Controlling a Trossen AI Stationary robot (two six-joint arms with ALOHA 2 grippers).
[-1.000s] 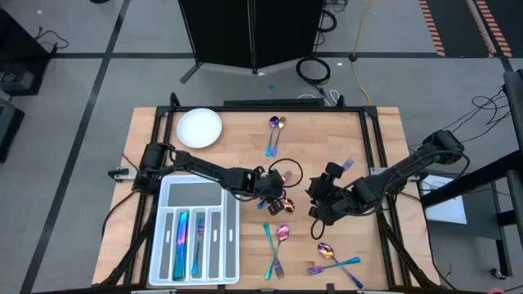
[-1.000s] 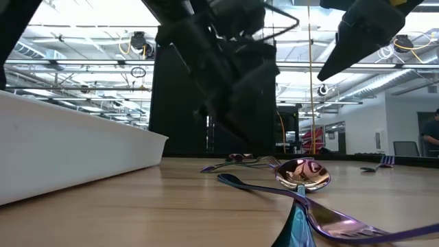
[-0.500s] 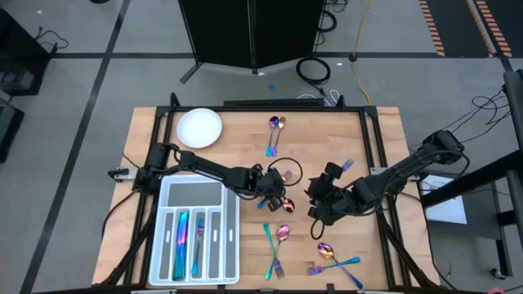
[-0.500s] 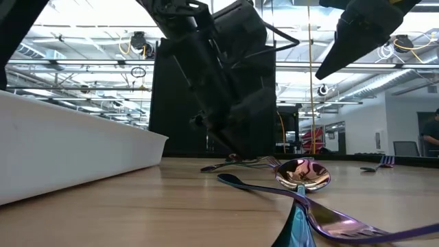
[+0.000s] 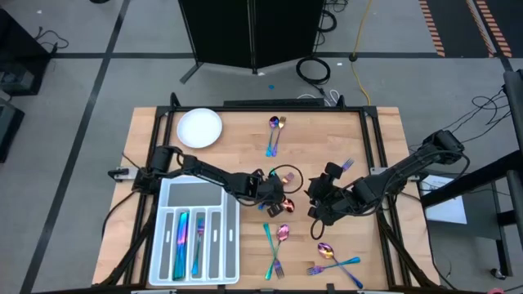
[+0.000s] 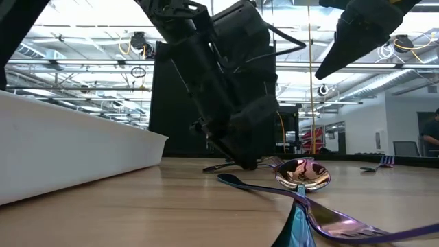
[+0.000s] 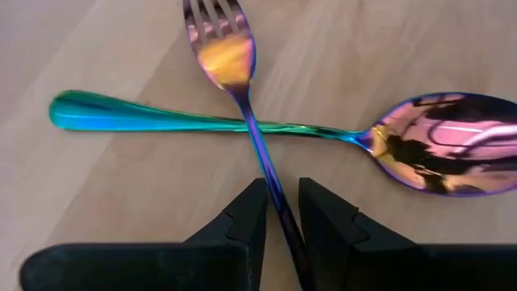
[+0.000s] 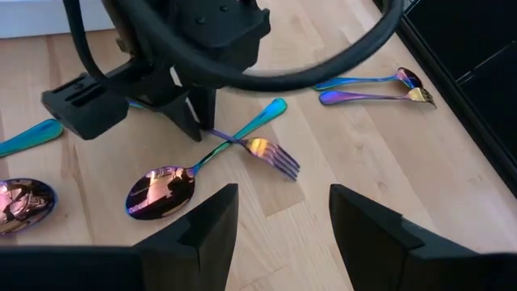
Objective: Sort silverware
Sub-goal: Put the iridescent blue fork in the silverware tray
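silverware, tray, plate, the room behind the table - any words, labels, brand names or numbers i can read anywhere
None can be read in any view.
The fork and spoon under the left gripper show only their rainbow finish, no stamp.
The compartment tray and white plate are blank.
Signs in the room behind the table are too blurred to read.

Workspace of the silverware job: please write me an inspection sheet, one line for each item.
Surface: wooden table, bare in places.
Job's things: fork lies crossed over spoon; more silverware scattered; some in tray.
Clutter: white plate.
Grippers: left gripper straddles the fork's handle; right gripper open, apart from it.
Cables: black coil and yellow cable on floor.
Surroundings: dark cabinet behind table.
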